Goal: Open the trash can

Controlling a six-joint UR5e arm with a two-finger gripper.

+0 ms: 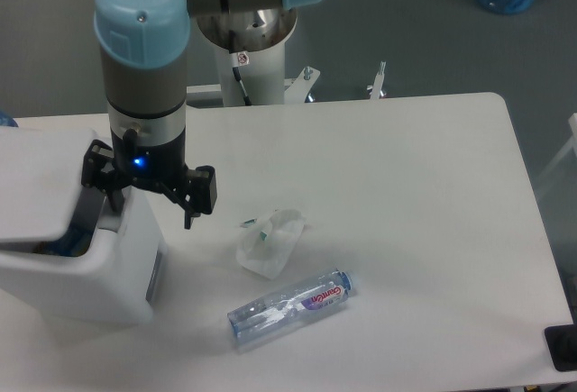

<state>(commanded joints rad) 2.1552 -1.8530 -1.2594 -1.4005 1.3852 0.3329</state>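
Observation:
The trash can [86, 288] is a big white boxy bin at the table's left edge. Its flat white lid [36, 185] is tilted up on the right side, leaving a dark gap under it where something blue shows. A grey tab [87, 214] sits on the bin's right rim. My gripper [151, 212] points down at the bin's right side, fingers spread wide and open. The left finger [114, 201] sits on the tab, while the right finger [192, 216] hangs free over the table.
A crumpled white wrapper [269, 241] lies right of the bin, and a clear plastic bottle [288, 306] lies on its side nearer the front edge. The arm's white base [248, 59] stands behind the table. A black object [563, 347] sits at the right edge.

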